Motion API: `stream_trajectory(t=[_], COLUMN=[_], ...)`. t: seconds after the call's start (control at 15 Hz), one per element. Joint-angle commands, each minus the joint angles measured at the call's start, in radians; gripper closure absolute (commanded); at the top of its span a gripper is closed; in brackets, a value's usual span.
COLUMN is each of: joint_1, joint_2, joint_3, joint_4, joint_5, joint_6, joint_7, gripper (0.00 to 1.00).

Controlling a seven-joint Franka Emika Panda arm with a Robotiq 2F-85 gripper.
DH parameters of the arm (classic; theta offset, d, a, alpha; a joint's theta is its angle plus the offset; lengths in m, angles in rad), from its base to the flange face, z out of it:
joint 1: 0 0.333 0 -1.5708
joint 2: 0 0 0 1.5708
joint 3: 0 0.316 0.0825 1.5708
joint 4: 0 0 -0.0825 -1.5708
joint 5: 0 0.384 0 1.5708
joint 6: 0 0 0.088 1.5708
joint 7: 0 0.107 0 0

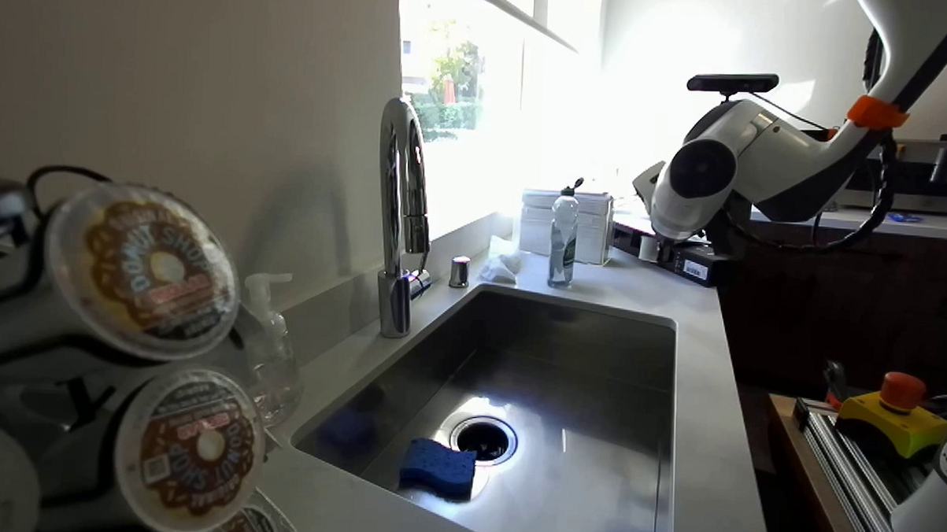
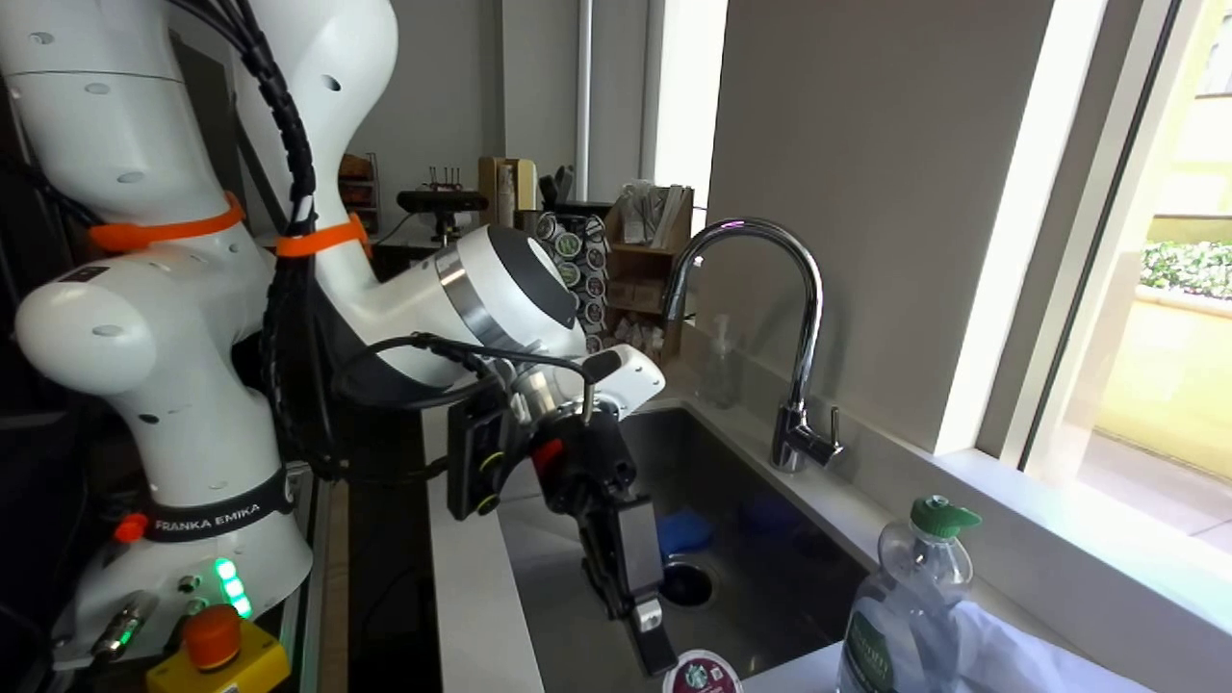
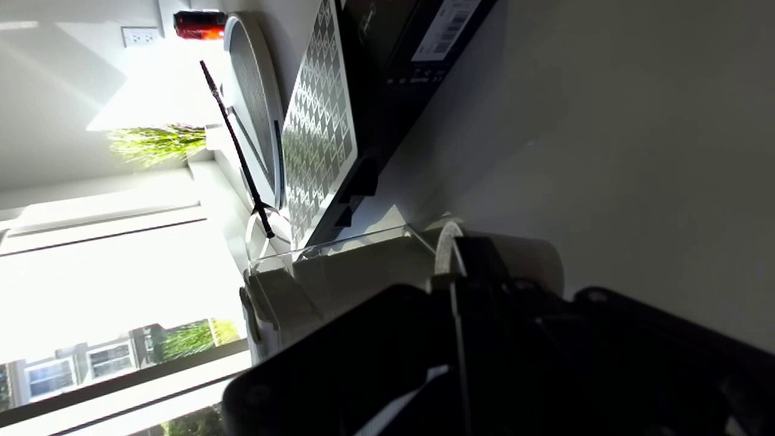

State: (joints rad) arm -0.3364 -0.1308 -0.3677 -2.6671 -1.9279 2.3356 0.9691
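The gripper (image 2: 661, 647) pinched a pod (image 3: 528, 261), fingers (image 2: 639, 547) narrow — an exterior view alone showed its print (image 2: 700, 677) — a bottle (image 2: 903, 611) at two o'clock.

FRANKA EMIKA on robot base (image 2: 197, 553). DONUT SHOP on upper pod lid (image 1: 146, 270) and lower pod lid (image 1: 191, 453); Starbucks logo on purple pod (image 2: 705, 674). Barcode label (image 3: 447, 30) on black box (image 3: 381, 97), digits unreadable from here.

This is a kitchen. A faucet (image 1: 395, 224) stands beside the sink (image 1: 594, 428), a sponge (image 1: 438, 467) lies inside it, racked coffee pods (image 1: 146, 270) near it
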Motion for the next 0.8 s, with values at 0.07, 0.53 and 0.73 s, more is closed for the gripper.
stream_trajectory(t=[0.07, 0.53, 0.73], joint_1=[0.015, 0.008, 0.011], joint_2=[0.091, 0.046, 0.089], joint_3=[-0.001, 0.000, 0.003], joint_4=[0.027, 0.011, 0.012], joint_5=[-0.059, -0.017, -0.054], joint_6=[0.000, -0.001, -0.011], joint_7=[0.109, 0.048, 0.091], gripper=[1.00, 1.00, 1.00])
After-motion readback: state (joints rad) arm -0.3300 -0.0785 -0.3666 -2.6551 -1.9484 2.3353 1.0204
